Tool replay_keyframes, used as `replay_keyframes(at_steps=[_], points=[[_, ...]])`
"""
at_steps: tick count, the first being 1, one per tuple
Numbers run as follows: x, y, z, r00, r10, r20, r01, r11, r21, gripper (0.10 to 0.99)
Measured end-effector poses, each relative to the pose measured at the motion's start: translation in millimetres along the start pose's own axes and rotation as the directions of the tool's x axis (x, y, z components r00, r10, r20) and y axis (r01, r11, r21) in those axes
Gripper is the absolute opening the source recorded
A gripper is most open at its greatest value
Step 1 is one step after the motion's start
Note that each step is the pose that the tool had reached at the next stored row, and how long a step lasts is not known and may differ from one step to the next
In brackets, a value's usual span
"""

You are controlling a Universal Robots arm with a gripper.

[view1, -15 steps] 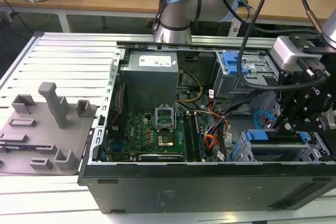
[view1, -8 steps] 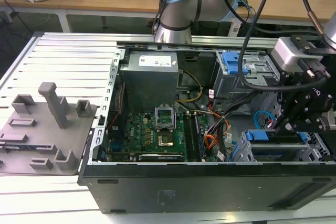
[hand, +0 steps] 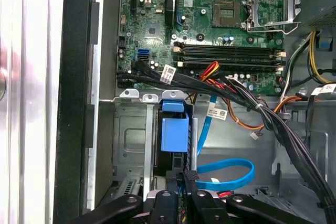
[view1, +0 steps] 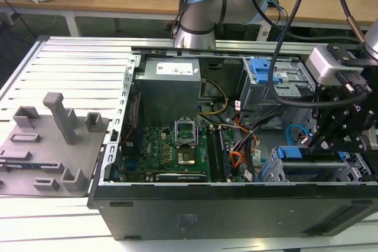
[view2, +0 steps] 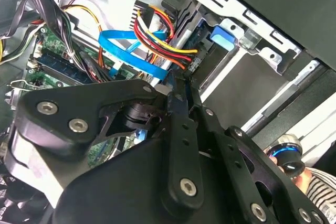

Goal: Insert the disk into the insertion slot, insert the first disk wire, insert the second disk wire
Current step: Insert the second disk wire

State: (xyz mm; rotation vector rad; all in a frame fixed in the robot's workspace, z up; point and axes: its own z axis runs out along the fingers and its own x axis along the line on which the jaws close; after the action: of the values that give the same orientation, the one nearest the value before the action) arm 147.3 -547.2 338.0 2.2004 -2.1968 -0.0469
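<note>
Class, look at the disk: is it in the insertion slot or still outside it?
In: the disk sits within the insertion slot, its blue frame between the walls.

the exterior view looks down from high up at the whole open computer case [view1: 236,205] and my arm. my two wrist views sit very close inside it. both wrist views share the blue cable [view2: 126,51] [hand: 231,174] and green board [hand: 210,19] [view2: 58,51]
</note>
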Motion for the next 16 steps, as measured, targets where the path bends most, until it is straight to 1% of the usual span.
replay_keyframes(at_steps=[4,5,6,7,8,9,10,11,12,13,14,16], points=[[-0.1,0.0,0.5,1.0,0.0,0.0006,0.0,1.0,0.0,0.173],[0.0,0.0,0.4,1.0,0.0,0.0005,0.0,1.0,0.0,0.235],[0.1,0.1,-2.1,1.0,0.0,0.0022,0.0,1.0,0.0,0.235],[0.1,0.5,-10.5,1.0,0.0,0.0017,0.0,1.0,0.0,0.235],[0.0,0.7,-16.4,1.0,0.0,0.0016,0.0,1.0,0.0,0.235],[0.0,0.9,-19.6,1.0,0.0,0.0019,0.0,1.0,0.0,0.235],[-0.6,1.2,-26.7,1.0,0.0,0.0016,0.0,1.0,0.0,0.235],[-0.7,1.3,-30.5,1.0,0.0,0.0017,0.0,1.0,0.0,0.224],[-0.7,1.5,-34.2,1.0,0.0,0.0017,0.0,1.0,0.0,0.157],[-0.7,1.8,-41.8,1.0,0.0,0.0016,0.0,1.0,0.0,0.106],[-0.7,2.0,-44.6,1.0,0.0,0.0018,0.0,1.0,0.0,0.106],[-0.7,3.4,-44.6,1.0,0.0,0.0016,0.0,1.0,0.0,0.106]])
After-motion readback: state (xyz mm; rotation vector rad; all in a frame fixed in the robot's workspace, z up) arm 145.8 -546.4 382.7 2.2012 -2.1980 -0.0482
